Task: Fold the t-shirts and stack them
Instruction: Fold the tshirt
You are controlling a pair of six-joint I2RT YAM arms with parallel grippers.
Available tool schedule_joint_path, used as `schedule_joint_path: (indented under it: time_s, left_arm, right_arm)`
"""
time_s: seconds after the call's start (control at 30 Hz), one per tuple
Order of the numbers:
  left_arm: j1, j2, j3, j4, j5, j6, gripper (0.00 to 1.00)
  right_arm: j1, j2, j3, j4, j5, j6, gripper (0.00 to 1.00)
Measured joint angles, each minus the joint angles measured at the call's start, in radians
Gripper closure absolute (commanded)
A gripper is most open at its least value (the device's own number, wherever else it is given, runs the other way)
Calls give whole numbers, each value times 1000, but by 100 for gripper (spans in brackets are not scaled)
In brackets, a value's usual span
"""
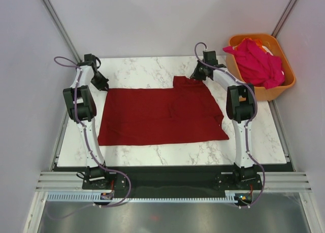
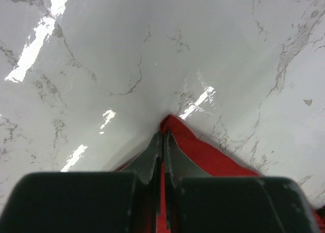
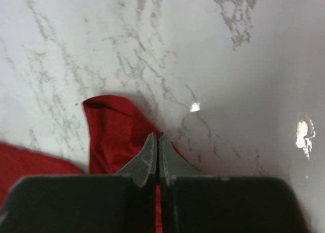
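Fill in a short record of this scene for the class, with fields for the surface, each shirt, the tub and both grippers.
surface: white marble table
red t-shirt: spread flat on the table
pink t-shirt: bunched in the orange tub, far right
left gripper: shut on the red shirt's far left corner
right gripper: shut on the red shirt's far right edge

The pink t-shirt (image 1: 259, 64) hides most of the orange tub (image 1: 284, 86) (whatever lies beneath stays unseen).
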Motion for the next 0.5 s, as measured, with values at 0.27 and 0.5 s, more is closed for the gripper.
schedule_joint_path:
  time_s: [0.27,0.5]
  left_arm:
    - [0,-95,-79,6,-8,16,98]
    - [0,-313,-291,28,-27,17,98]
  right_arm:
    - [0,-283,-118,24,-75,-44,100]
    - [0,-679,-494,107,-84,-54,100]
